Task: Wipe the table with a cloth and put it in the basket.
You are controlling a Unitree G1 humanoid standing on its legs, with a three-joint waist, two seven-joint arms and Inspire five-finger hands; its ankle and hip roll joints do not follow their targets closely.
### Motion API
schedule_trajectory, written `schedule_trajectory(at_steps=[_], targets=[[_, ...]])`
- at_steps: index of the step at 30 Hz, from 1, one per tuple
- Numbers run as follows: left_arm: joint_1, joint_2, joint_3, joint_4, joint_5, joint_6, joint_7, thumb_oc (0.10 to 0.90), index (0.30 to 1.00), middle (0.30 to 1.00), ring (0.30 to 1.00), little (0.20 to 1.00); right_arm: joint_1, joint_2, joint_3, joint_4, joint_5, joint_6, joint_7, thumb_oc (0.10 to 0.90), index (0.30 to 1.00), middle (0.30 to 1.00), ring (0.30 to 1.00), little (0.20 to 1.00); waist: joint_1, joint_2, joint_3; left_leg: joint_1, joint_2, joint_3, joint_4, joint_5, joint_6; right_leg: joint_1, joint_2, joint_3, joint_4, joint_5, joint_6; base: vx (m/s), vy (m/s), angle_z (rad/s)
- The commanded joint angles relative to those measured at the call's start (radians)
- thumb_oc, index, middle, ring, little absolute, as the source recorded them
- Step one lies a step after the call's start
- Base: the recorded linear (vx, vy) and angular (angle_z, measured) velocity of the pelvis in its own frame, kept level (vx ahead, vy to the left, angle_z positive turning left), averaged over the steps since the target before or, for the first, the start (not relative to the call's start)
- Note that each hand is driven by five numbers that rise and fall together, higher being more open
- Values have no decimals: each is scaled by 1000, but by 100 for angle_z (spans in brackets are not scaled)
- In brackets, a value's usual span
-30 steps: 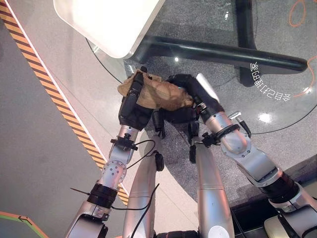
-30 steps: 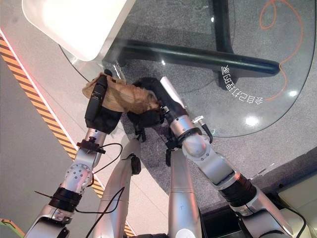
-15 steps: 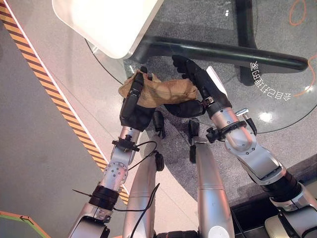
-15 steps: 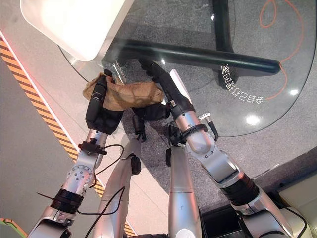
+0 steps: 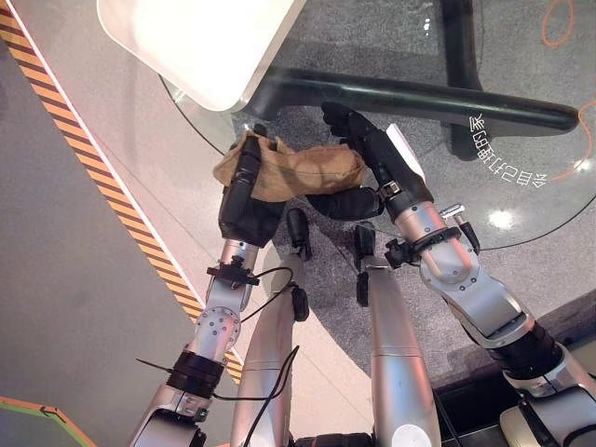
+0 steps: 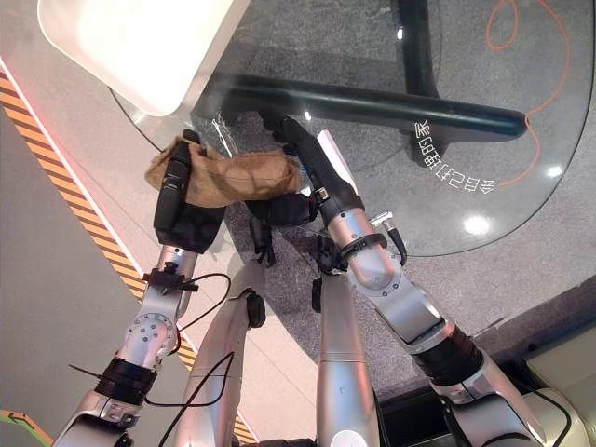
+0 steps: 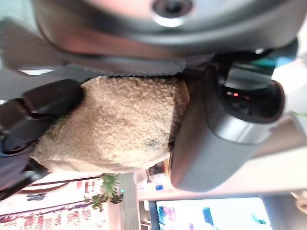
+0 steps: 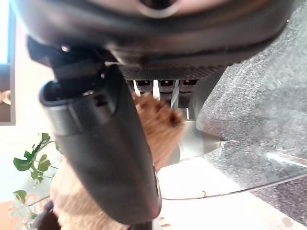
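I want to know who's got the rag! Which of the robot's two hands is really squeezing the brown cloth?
The left hand: its fingers curl over the brown cloth. The right hand has straight fingers beside the cloth's other end.

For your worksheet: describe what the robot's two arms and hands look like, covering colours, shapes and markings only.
Both arms are silver-grey metal tubes with rounded joints and black bands. The left hand and the right hand are dark, with black fingers. The right hand carries a white cover along its thumb side.
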Motion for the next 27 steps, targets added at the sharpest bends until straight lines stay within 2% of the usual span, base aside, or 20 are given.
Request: schedule_trajectory(at_steps=[1, 5, 7, 9, 11, 14, 15, 17, 19, 21, 27], targets=[[34, 38, 123, -244, 22, -150, -85, 100, 300, 300, 300, 200, -25, -19, -144, -56, 9, -24, -11, 800, 900, 900, 900, 900, 2, 40, -23, 35, 21, -26, 152, -153, -47, 27, 5, 8, -195, 170, 49, 0, 0, 0], [32, 62, 169, -278, 112, -232, 15, 100, 300, 300, 300, 200, 10, -14, -153, -57, 13, 5, 24, 800, 900, 900, 900, 900, -2, 50, -23, 43, 16, -33, 157, -149, -51, 32, 15, 12, -175, 159, 41, 0, 0, 0], [30, 70, 183, -284, 153, -251, 48, 100, 300, 300, 300, 200, 18, -13, -155, -57, 13, 12, 30, 800, 900, 900, 900, 900, -2, 51, -23, 46, 16, -34, 158, -148, -51, 35, 17, 14, -173, 156, 39, 0, 0, 0], [27, 100, 216, -293, 252, -313, 140, 100, 300, 300, 300, 200, 35, -20, -162, -52, 28, 30, 50, 800, 900, 900, 900, 900, -4, 55, -23, 50, 14, -38, 158, -144, -54, 39, 23, 16, -165, 148, 33, 0, 0, 0], [21, 109, 236, -289, 292, -334, 184, 100, 300, 300, 300, 200, 41, -23, -163, -45, 33, 39, 62, 800, 900, 900, 900, 900, -6, 57, -23, 52, 14, -38, 160, -144, -56, 41, 25, 17, -161, 142, 30, 0, 0, 0], [0, 139, 284, -286, 403, -387, 308, 100, 300, 300, 300, 200, 51, -26, -160, -19, 48, 59, 72, 800, 900, 900, 900, 900, -9, 63, -23, 62, 15, -36, 163, -145, -61, 47, 28, 20, -148, 130, 24, 0, 0, 0], [-20, 160, 309, -286, 463, -396, 385, 100, 300, 300, 300, 200, 52, -29, -158, -7, 57, 76, 80, 800, 900, 900, 900, 900, -12, 66, -23, 67, 14, -35, 165, -144, -65, 50, 30, 23, -140, 123, 20, 0, 0, 0], [-33, 173, 326, -286, 523, -402, 450, 100, 300, 300, 300, 200, 53, -28, -156, 2, 61, 87, 90, 800, 900, 900, 900, 900, -15, 68, -23, 71, 14, -32, 166, -145, -67, 52, 32, 27, -136, 119, 18, 1, 32, -4], [-66, 208, 356, -274, 635, -400, 573, 100, 300, 300, 300, 200, 57, -29, -148, 19, 67, 103, 104, 800, 900, 900, 900, 900, -21, 72, -23, 77, 15, -29, 168, -144, -71, 55, 35, 32, -126, 112, 14, 0, 38, -9], [-111, 245, 374, -254, 754, -369, 714, 100, 300, 300, 300, 200, 59, -29, -136, 33, 82, 133, 125, 800, 900, 900, 900, 900, -28, 72, -23, 81, 19, -24, 169, -141, -73, 58, 35, 37, -115, 106, 12, -1, 16, -3], [-190, 306, 388, -181, 948, -313, 898, 100, 300, 300, 300, 200, 59, -26, -95, 74, 98, 185, 165, 800, 900, 900, 900, 900, -40, 71, -23, 98, 24, -16, 163, -141, -79, 71, 34, 42, -116, 96, 10, 0, 0, 0]])
